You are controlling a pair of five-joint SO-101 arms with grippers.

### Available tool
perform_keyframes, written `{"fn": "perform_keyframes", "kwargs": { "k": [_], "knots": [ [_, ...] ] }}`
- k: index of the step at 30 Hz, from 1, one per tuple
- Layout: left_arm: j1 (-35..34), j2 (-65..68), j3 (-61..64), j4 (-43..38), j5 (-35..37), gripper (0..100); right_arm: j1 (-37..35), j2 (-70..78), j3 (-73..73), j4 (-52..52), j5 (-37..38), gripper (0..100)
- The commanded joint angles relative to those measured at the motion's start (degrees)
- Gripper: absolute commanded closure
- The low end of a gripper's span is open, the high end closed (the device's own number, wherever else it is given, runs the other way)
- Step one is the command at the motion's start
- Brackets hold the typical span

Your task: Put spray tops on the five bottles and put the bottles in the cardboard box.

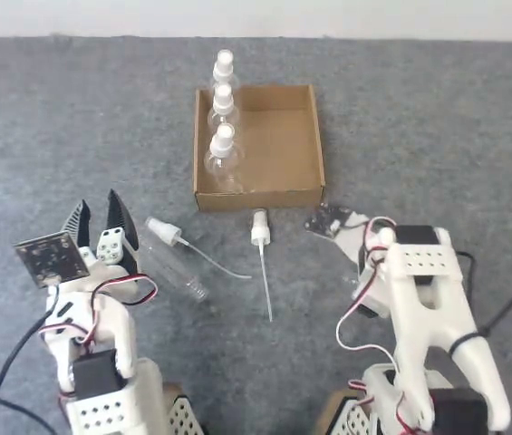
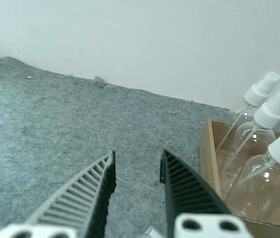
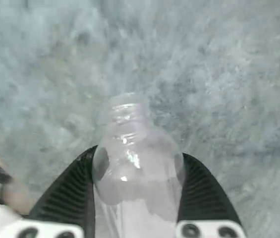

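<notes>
While the high view looks down on the right arm (image 1: 423, 290), its wrist view catches the right gripper (image 3: 139, 163) clamped on an uncapped bottle (image 3: 129, 126), neck poking past the fingertips. Meanwhile the left gripper (image 1: 99, 201) gapes empty, an uncapped bottle (image 1: 176, 258) lying just beside it.

Lower body of the open-necked bottle (image 3: 137, 173) in the right hand (image 3: 140, 152) is cut by the frame edge, and so are the finger bases. In the high view that hand sits under its own right arm (image 1: 423, 272), so the grip is hidden. In the left wrist view the cardboard box (image 2: 209, 158) and the nearest capped bottle (image 2: 263, 183) run off the edge. A small white bit (image 2: 152, 232) pokes in below the left hand (image 2: 138, 154), too little of it to name. The lying bottle (image 1: 178, 263) on the surface has a faint clear body; its top isn't seated. Both arm bases are cropped.
</notes>
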Motion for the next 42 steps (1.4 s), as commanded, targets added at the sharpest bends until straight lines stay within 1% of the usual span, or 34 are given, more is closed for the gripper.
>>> {"fn": "perform_keyframes", "kwargs": {
  "k": [1, 6, 10, 15, 17, 19, 23, 25, 30, 36, 40, 42],
  "knots": [
    [-0.18, -0.88, -0.66, -1.76, -0.53, 86, -4.09, -4.53, -7.82, 6.37, -13.45, 93.9],
    [-0.18, -0.88, -0.66, -1.76, -0.53, 86, -8.22, -4.53, -8.44, 6.55, -24.97, 93.9],
    [-0.18, -0.88, -0.66, -1.76, -0.53, 86, -11.82, -4.35, -8.26, 5.58, -30.68, 93.9],
    [-0.26, -0.88, -0.66, -1.76, -0.53, 86, -13.32, -3.91, -4.13, -3.12, -40.18, 93.9],
    [-0.26, -0.88, -0.66, -1.76, -0.53, 86, -13.67, -3.82, -1.85, -6.29, -42.02, 93.9],
    [-0.26, -0.88, -0.66, -1.76, -0.53, 86, -14.2, -3.82, -0.18, -7.69, -41.85, 92.7],
    [-0.26, -0.88, -0.66, -1.76, -0.53, 86, -16.57, -3.82, 2.29, -7.08, -41.76, 83.8],
    [-0.18, -0.88, -0.66, -1.76, -0.53, 86, -17.89, -3.82, 2.81, -7.16, -41.67, 82.4],
    [-0.18, -0.88, -0.66, -1.76, -0.53, 86, -19.91, -3.82, 2.64, -7.16, -33.85, 81.7],
    [-0.18, -0.88, -0.66, -1.76, -0.53, 86, -20.0, -3.82, 2.55, -7.16, -27.08, 80.5],
    [-0.09, -0.88, -0.66, -1.76, -0.53, 86, -19.74, -3.82, 2.81, -7.16, -25.85, 70.6],
    [-0.09, -0.88, -0.66, -1.76, -0.53, 86, -19.91, -3.82, 2.81, -7.08, -25.67, 67.4]
  ]
}}
